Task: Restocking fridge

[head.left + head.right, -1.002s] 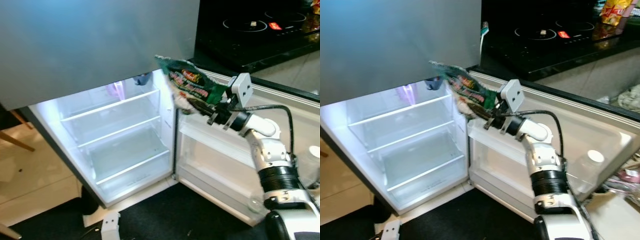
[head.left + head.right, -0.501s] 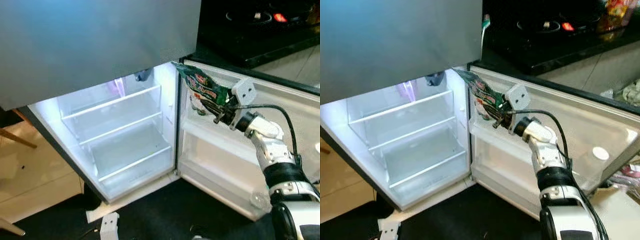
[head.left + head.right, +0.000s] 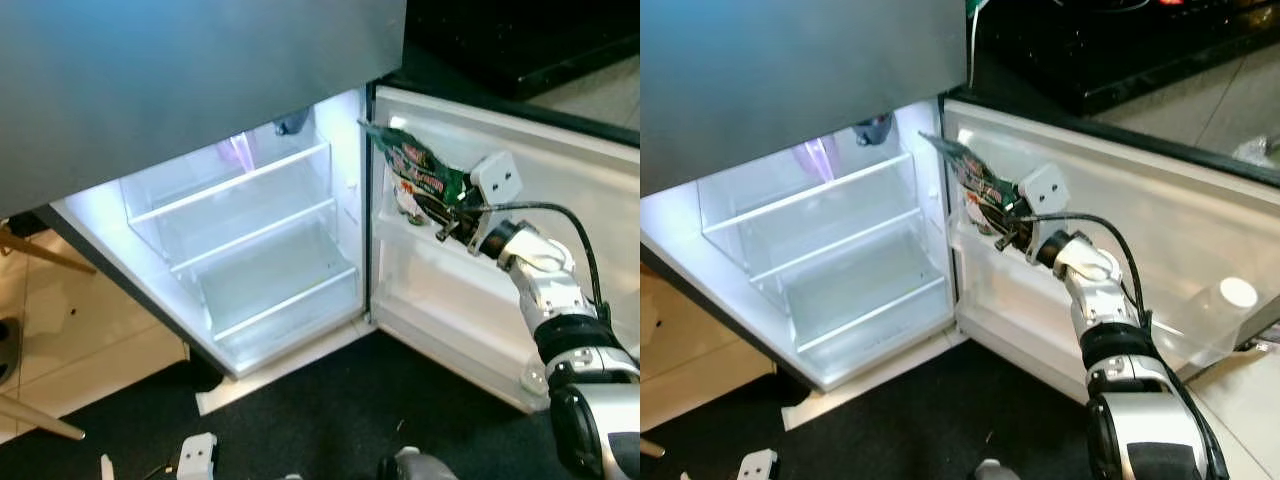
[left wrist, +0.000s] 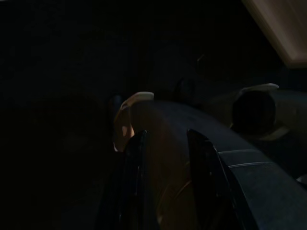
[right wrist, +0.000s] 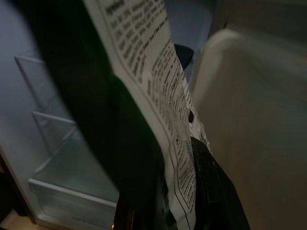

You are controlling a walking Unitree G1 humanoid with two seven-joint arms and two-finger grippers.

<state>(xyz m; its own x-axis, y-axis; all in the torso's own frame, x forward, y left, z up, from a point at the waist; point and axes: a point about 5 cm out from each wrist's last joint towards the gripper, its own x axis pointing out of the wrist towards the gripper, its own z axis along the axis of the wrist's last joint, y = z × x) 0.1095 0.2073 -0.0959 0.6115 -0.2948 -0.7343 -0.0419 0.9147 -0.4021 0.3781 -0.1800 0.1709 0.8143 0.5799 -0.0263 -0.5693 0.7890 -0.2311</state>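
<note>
- Right claw (image 3: 441,221) of mine is clamped on the lower end of a green snack packet (image 3: 418,176), holding it up against the inner face of the open fridge door (image 3: 560,190).
- That packet leans at a slant, its top corner pointing toward the lit fridge compartment (image 3: 250,250) and its bottom close over the door's upper shelf (image 3: 440,262); I cannot tell whether it touches the shelf yet.
- From my right wrist, the packet's printed back (image 5: 163,96) runs down between my fingers (image 5: 211,191), with the door wall just beside it.
- Left claw (image 4: 163,167) hangs idle in the dark; its fingers stand slightly apart, gripping nothing.
- Risk as I judge it: the packet is limp and tall, so if I let go before its base sits inside the shelf lip, it could tip outward and slide to the dark floor mat (image 3: 330,420) beneath the door.
- Pushing too hard against the door could crumple the bag or swing the door.
- A plastic bottle (image 3: 1225,305) sits in the door shelf well away from the packet, toward the door's free edge.
</note>
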